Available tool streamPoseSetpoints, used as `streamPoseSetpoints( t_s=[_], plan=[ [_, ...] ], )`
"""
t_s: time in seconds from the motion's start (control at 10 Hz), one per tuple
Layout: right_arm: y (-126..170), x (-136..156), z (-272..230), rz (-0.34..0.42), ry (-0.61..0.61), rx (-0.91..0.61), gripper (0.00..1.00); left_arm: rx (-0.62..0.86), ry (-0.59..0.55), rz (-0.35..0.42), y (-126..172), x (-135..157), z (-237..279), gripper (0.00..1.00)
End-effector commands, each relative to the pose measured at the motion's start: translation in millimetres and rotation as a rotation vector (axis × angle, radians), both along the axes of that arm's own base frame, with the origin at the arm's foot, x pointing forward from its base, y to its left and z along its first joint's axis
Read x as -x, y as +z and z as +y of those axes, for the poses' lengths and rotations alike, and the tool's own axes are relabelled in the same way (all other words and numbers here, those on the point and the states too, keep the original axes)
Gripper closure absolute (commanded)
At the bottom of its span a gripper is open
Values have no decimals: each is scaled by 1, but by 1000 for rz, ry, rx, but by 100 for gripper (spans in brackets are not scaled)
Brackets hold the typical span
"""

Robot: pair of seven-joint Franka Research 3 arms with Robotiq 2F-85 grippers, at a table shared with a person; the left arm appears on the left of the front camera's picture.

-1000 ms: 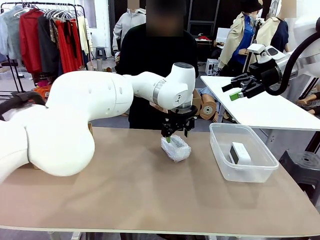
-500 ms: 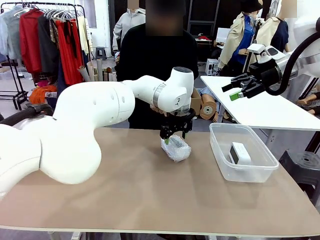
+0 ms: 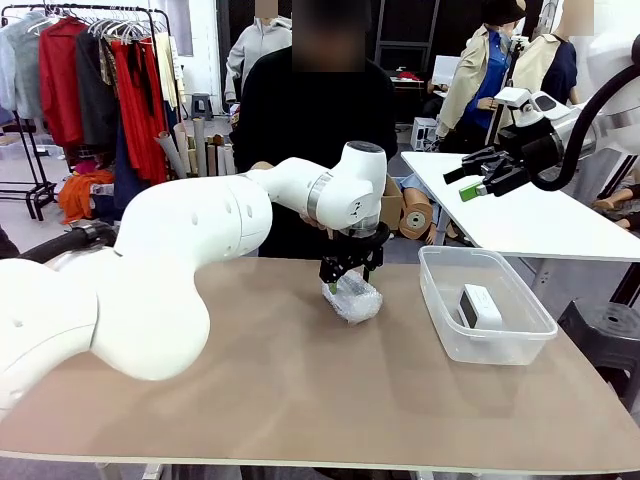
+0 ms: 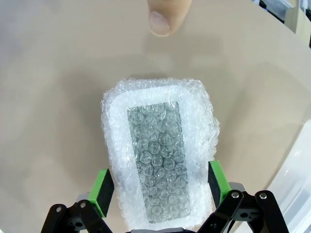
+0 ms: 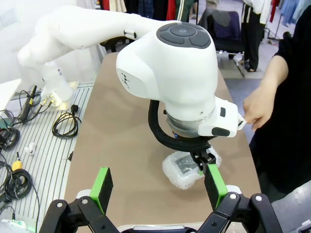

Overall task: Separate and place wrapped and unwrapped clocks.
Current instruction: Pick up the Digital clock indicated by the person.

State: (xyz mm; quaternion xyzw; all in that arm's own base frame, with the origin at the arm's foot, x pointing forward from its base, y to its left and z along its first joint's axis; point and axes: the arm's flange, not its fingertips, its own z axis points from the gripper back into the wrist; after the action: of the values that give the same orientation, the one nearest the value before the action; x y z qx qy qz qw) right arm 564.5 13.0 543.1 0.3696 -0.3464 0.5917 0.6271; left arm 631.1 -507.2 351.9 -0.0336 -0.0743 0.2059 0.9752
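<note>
A wrapped clock (image 3: 353,299), a squat bundle in bubble wrap, lies on the table's far middle. My left gripper (image 3: 351,277) hangs open right over it. In the left wrist view the green pads (image 4: 102,191) stand on either side of the wrapped clock (image 4: 158,160), close to its edges, and its dark face shows through the film. An unwrapped clock (image 3: 480,305), a smooth white block, sits inside the clear plastic bin (image 3: 445,320) at the right. My right gripper (image 3: 478,180) is raised high at the right, open and holding nothing; its view looks down on the bundle (image 5: 184,171).
A person stands at the table's far side, with a hand (image 5: 257,108) in the air near my left wrist. The tan table (image 3: 250,400) has free room at the front and left. A white table stands behind the bin.
My left gripper has come down a little, so its open fingers now straddle the wrapped clock. The right arm has not moved.
</note>
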Motion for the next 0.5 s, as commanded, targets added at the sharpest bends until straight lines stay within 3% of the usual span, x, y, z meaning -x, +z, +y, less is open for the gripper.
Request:
streamPoseSetpoints(
  t_s=[0.0,0.4],
  plan=[
    [1,0,0,-4,-1,3,0,8,21,9,6,-24,-20,0],
    [1,0,0,-4,-1,3,0,25,24,34,-7,-28,-20,0]
  ],
)
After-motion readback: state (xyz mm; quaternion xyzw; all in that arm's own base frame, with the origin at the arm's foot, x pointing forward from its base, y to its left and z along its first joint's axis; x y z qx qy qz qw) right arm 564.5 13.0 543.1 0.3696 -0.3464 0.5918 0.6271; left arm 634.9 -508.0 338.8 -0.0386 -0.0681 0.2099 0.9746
